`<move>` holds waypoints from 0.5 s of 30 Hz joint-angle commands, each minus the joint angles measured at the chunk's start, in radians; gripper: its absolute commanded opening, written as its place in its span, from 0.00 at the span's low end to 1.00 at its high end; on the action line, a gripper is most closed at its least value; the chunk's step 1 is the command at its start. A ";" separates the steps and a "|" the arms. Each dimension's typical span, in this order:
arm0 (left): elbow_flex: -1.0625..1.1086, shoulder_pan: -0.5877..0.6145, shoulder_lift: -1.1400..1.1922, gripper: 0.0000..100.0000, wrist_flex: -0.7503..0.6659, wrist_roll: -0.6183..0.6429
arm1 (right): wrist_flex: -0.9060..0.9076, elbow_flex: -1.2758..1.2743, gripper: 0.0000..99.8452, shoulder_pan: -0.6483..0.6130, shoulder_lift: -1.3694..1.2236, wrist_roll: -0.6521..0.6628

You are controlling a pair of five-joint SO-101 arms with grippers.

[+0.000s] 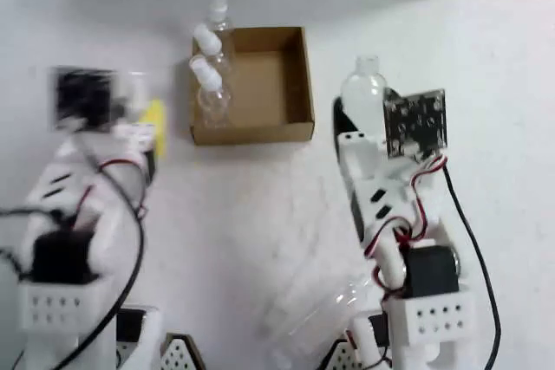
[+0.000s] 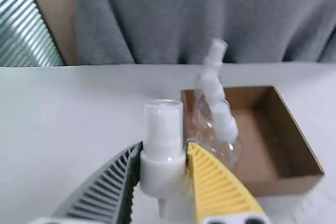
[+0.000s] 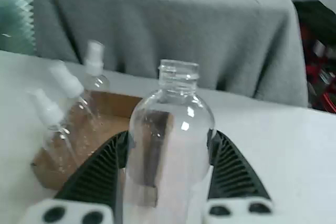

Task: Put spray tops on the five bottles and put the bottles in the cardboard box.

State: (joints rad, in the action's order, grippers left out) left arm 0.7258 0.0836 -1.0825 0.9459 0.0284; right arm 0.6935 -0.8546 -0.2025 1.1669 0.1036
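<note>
— Right of the cardboard box (image 1: pixel 273 84), your right hand (image 3: pixel 168 148) is clamped round the belly of a clear bottle (image 3: pixel 170 119), which is upright with its neck open. What worries you?

— The grip. That bottle is smooth and round, and only two pads hold it, at its widest part. Once you press or twist a top onto it, I judge it may spin or tilt between them.

— And the top?

— Your left hand (image 2: pixel 164 153) pinches the spray top (image 2: pixel 163 129) by its collar, nozzle up, on the other side of the box from the bottle. The two hands are well apart, with the box between them.

— So you must cross the box.

— Yes, and three capped bottles (image 1: pixel 211 75) lean along the box wall nearest your left hand, their tops poking above the rim. Sweep low and you could knock them over or shove the box across the surface (image 1: pixel 260 214).

— Anything at the joining itself?

— A short stub hangs under the top. If it meets the neck's rim rather than its mouth, the top will sit crooked. Pushing harder would then likely drive the bottle out of your right hand.
</note>
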 commanded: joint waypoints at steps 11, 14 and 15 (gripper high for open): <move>-0.256 0.513 -0.125 0.02 -0.006 0.350 | -0.435 -0.334 0.02 -0.472 0.260 -0.015; -0.322 0.544 -0.125 0.02 -0.086 0.431 | -0.545 -0.468 0.02 -0.522 0.335 -0.014; -0.342 0.544 -0.125 0.02 -0.133 0.459 | -0.587 -0.511 0.02 -0.541 0.357 -0.012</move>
State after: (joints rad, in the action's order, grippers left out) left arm 0.5033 0.5930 -1.1899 0.9413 0.3828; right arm 0.2562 -1.2505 -0.6736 1.4339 0.0898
